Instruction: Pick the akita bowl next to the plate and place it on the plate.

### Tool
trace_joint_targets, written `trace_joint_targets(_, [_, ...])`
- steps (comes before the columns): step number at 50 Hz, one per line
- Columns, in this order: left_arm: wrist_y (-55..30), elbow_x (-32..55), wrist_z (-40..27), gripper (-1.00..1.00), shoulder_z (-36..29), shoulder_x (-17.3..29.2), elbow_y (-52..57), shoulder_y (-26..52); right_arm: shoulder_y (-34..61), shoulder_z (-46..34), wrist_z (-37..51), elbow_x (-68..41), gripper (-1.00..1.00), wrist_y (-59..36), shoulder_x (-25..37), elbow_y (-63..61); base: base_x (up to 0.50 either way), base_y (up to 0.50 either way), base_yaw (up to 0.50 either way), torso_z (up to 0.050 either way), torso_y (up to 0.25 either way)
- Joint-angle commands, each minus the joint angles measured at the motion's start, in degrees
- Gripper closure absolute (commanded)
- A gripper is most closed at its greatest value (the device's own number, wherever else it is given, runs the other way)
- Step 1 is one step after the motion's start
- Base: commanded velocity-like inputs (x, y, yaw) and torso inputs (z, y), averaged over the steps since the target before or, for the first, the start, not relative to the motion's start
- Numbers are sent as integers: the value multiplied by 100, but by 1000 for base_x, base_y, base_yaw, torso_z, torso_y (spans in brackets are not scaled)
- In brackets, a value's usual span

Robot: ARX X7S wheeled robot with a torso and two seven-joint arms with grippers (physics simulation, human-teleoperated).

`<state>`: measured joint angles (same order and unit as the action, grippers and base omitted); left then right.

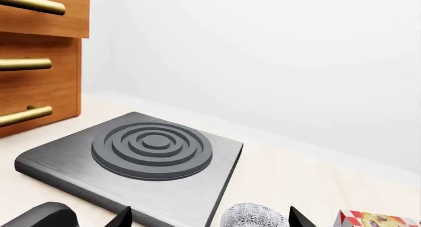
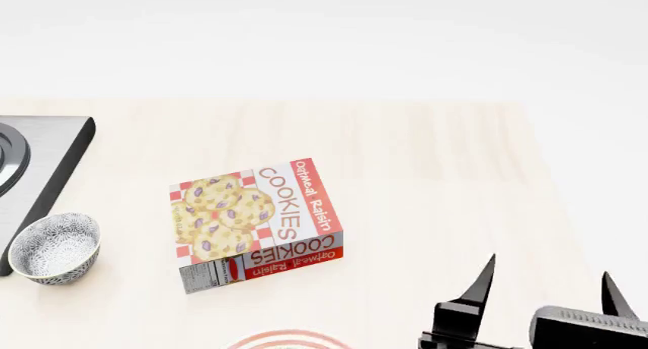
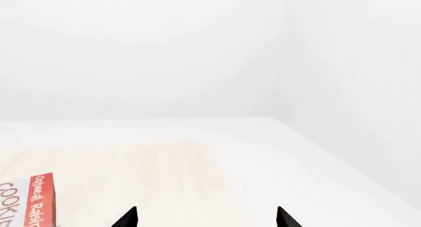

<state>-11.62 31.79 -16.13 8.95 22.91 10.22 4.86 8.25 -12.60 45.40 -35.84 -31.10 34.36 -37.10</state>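
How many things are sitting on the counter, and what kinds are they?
Speckled bowls: 1, the akita bowl
Cookie boxes: 1, the cookie box
Plates: 1, the plate, only its red-ringed rim peeks in at the head view's bottom edge
Stove burners: 1, the grey burner plate
Total: 4

One speckled bowl sits on the pale tabletop at the left. One cookie box lies flat near the middle. One plate shows only as a sliver of red-ringed rim at the near edge. One grey burner slab with a single ringed hotplate lies at the far left. One wooden cabinet shows three brass handles. Two claws appear: the right claw with two dark fingers, and the left claw, also two.
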Motion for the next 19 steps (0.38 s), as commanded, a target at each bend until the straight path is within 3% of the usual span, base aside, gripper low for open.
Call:
trace_joint_targets(1, [10, 0, -4, -100, -14, 9, -1, -2, -465, -41, 58, 1149, -100, 1127, -77, 312, 0, 0, 0, 0, 0])
trace_joint_targets(19, [57, -57, 25, -100, -95, 26, -6, 4, -870, 236, 378, 1529, -100, 1450, 38, 105, 0, 0, 0, 0, 0])
